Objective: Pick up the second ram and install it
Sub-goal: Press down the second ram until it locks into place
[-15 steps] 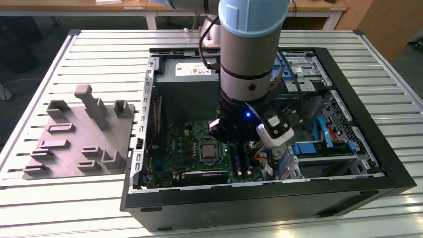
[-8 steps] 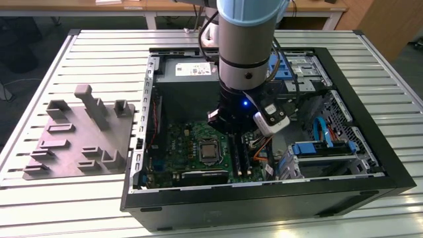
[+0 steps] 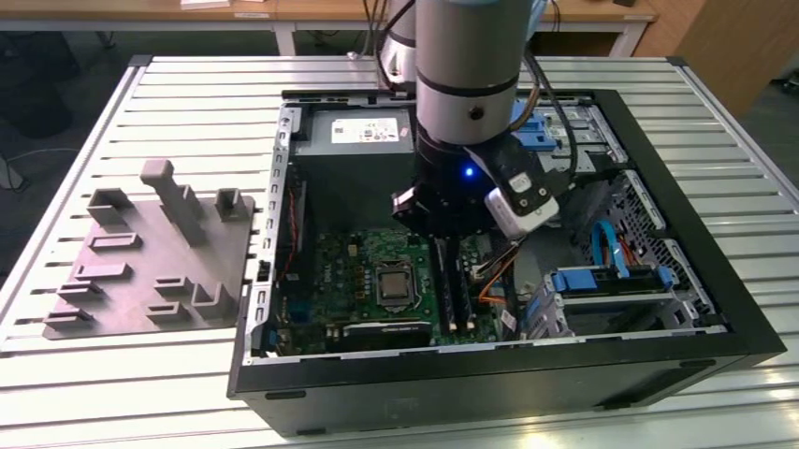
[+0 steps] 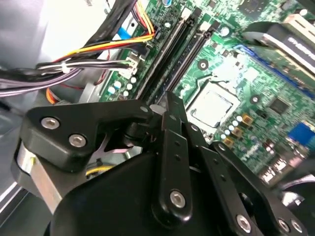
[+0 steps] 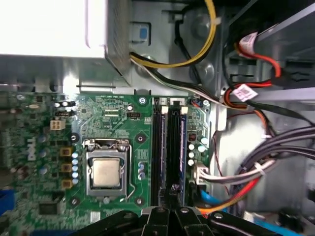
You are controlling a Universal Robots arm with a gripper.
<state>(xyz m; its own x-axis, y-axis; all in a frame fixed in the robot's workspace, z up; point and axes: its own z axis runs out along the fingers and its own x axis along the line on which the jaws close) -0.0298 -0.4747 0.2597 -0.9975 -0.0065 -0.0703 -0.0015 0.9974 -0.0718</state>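
Observation:
In the exterior view my gripper (image 3: pixel 440 238) reaches down into the open computer case, over the far end of the memory slots (image 3: pixel 440 285) on the green motherboard (image 3: pixel 362 271). Two long dark sticks lie side by side in those slots. In the first wrist view the fingertips sit closed together above the slots, between the second ram (image 5: pixel 175 147), the stick farther from the processor (image 5: pixel 106 173), and the other stick (image 5: pixel 158 147). In the second wrist view the gripper (image 4: pixel 170 101) is shut, its tips right above the slots.
A grey fixture (image 3: pixel 150 257) with upright tabs lies on the slatted table at the exterior view's left. Coloured cable bundles (image 5: pixel 231 177) run close beside the slots. The power supply (image 3: pixel 362 131) sits at the case's far end, and blue drive brackets (image 3: pixel 605 281) at the exterior view's right.

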